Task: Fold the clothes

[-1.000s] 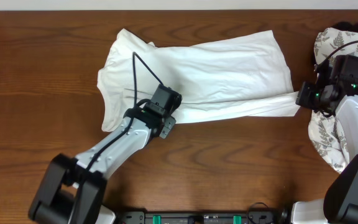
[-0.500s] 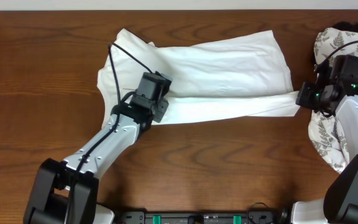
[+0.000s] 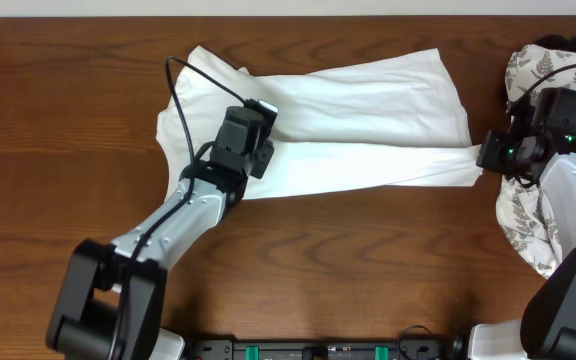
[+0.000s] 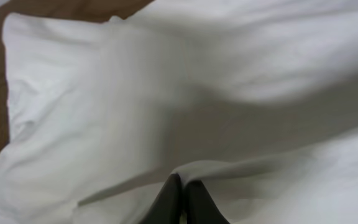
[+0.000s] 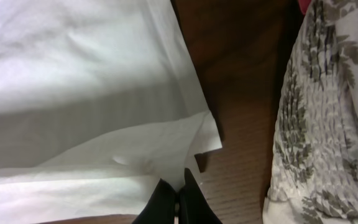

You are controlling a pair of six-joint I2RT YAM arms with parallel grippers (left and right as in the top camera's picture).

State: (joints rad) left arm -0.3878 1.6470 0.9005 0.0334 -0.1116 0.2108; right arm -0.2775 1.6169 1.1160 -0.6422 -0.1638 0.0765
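T-shirt (image 3: 368,105), plain white, lies spread across the middle of the wooden counter (image 3: 58,150), with a long band of its fabric drawn along the near side out to the right. Left tool (image 4: 180,186) is closed tight, its dark tips pinching a raised ridge of the shirt toward its left end, and the right tool (image 5: 179,190) is likewise closed on the stretched-out corner at the right end. Near that corner, with a strip of bare wood between, a white cloth with grey fern print (image 3: 528,220) sits heaped at the counter's right edge.
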